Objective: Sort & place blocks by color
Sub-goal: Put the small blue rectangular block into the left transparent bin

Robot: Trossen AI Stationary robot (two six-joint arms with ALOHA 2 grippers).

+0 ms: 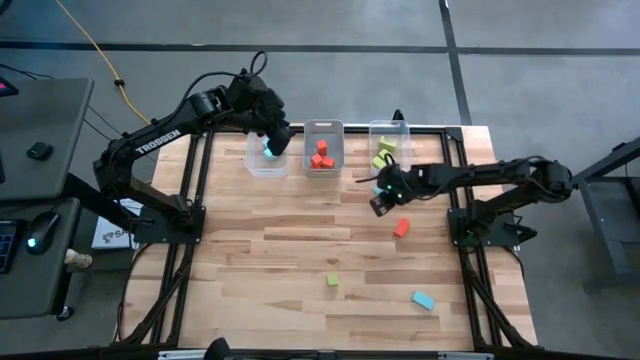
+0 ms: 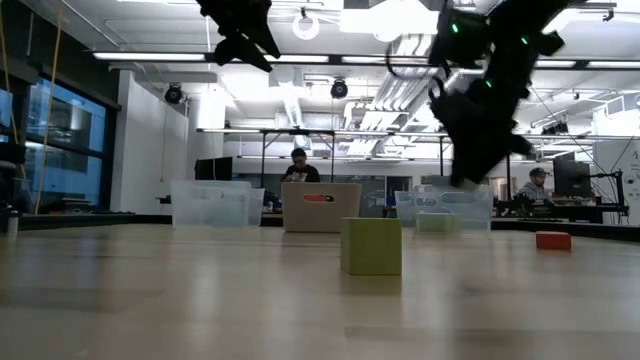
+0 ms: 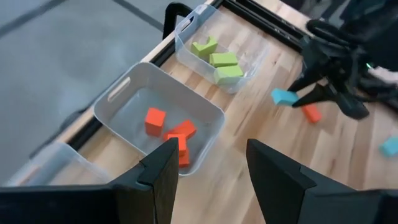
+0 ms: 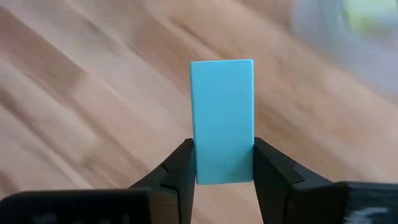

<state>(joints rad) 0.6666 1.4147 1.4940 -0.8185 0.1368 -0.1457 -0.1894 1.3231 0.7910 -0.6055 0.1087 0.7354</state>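
My right gripper [image 1: 382,200] hangs over the table in front of the right bin, shut on a light blue bar [image 4: 222,121]. My left gripper [image 3: 208,152] stands open and high over the left bin [image 1: 266,162], with nothing between its fingers. A light blue block [image 1: 268,150] shows at that bin, just under the gripper. The middle bin [image 1: 323,128] holds red-orange blocks [image 3: 168,127]. The right bin [image 1: 390,125] holds lime green blocks [image 3: 217,59]. Loose on the table lie a red-orange block [image 1: 402,227], a green cube [image 2: 371,246] and a light blue block [image 1: 423,299]. My right gripper pinches the light blue bar between its two fingers, on the two long sides at one end [image 4: 198,169]. The fingers slant down from the table's right and lie along the bar, which juts out past the fingertips. The bar [image 3: 284,96] is lifted clear of the table.
The three bins stand in a row at the table's far edge. Black frame rails [image 1: 455,215] run along the table's left and right sides. The wide middle and near parts of the wooden top bear only the three loose blocks.
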